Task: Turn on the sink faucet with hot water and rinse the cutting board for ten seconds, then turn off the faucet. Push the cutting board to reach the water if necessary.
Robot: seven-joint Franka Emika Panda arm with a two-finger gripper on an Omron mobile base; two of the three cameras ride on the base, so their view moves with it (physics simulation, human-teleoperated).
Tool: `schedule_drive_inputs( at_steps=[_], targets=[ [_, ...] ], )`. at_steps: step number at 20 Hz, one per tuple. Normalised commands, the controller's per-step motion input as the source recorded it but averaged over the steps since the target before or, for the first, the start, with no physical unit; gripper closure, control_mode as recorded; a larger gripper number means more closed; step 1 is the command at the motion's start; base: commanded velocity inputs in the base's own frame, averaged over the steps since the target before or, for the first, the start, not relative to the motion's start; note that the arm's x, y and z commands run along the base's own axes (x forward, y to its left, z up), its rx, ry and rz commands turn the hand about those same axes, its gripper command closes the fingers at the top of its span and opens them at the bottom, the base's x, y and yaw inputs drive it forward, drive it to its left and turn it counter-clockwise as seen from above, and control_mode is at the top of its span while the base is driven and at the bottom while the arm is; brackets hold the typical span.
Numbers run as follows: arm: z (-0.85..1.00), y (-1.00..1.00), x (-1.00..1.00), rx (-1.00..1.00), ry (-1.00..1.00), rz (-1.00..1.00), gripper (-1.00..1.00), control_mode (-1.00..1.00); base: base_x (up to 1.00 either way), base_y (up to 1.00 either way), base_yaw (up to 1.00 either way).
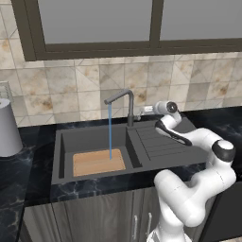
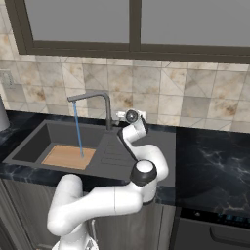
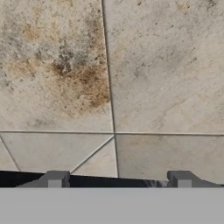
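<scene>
The dark grey sink faucet (image 1: 130,109) (image 2: 107,111) stands behind the sink (image 1: 59,156) (image 2: 28,141), its spout swung over the basin. A thin blue stream of water (image 1: 110,130) (image 2: 77,129) falls from the spout onto the tan cutting board (image 1: 98,162) (image 2: 66,156), which lies flat on the basin floor. My gripper (image 1: 144,109) (image 2: 120,115) (image 3: 118,179) hovers just right of the faucet post at lever height, pointing at the tiled wall. Its fingertips stand apart with nothing between them, so it is open.
A ribbed drainboard (image 1: 160,142) (image 2: 114,151) lies under my forearm. A grey cylindrical container (image 1: 7,127) stands on the black counter at far left. The tiled backsplash (image 3: 109,78) is close ahead of the hand, with a window above.
</scene>
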Motion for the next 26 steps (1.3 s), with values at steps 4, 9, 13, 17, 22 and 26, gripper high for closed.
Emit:
schedule_drive_inputs(
  at_steps=[4, 9, 13, 17, 22, 26],
  targets=[
    [-0.04, 0.00, 0.00, 0.00, 0.00, 0.00, -1.00, -1.00, 0.00, 0.00, 0.00],
    [-0.03, 0.00, 0.00, 0.00, 0.00, 0.00, -1.00, -1.00, 0.00, 0.00, 0.00],
    [0.00, 0.00, -0.10, 0.00, 0.00, 0.00, -1.00, -1.00, 0.00, 0.00, 0.00],
    [0.00, 0.00, -0.29, 0.00, 0.00, 0.00, -1.00, -1.00, 0.00, 0.00, 0.00],
    [0.00, 0.00, -0.17, 0.00, 0.00, 0.00, -1.00, -1.00, 0.00, 0.00, 0.00],
    [0.00, 0.00, 0.00, 0.00, 0.00, 0.00, -1.00, -1.00, 0.00, 0.00, 0.00]
  ],
)
